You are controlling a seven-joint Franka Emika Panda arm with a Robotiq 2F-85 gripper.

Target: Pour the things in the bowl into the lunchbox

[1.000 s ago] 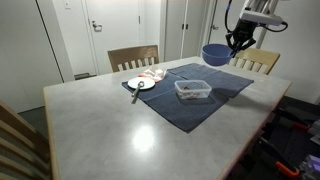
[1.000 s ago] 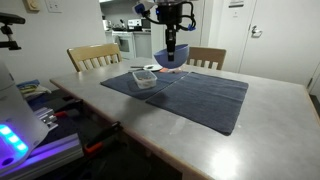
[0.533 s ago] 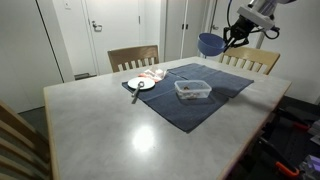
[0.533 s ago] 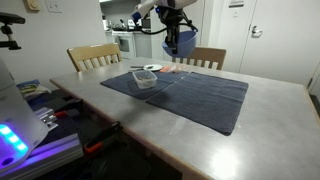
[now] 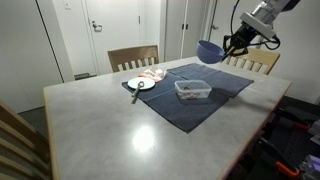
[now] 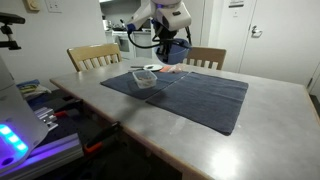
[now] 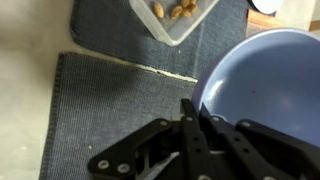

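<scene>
Pour judged done — brown bits (image 7: pixel 178 10) seen in lunchbox (image 5: pixel 192 90) on mat (image 5: pixel 172 112) | bowl (image 5: pixel 210 51) clamped at rim by pincer (image 5: pixel 229 44), held tilted aloft at far right, visible inside bare | left — set-down only
</scene>
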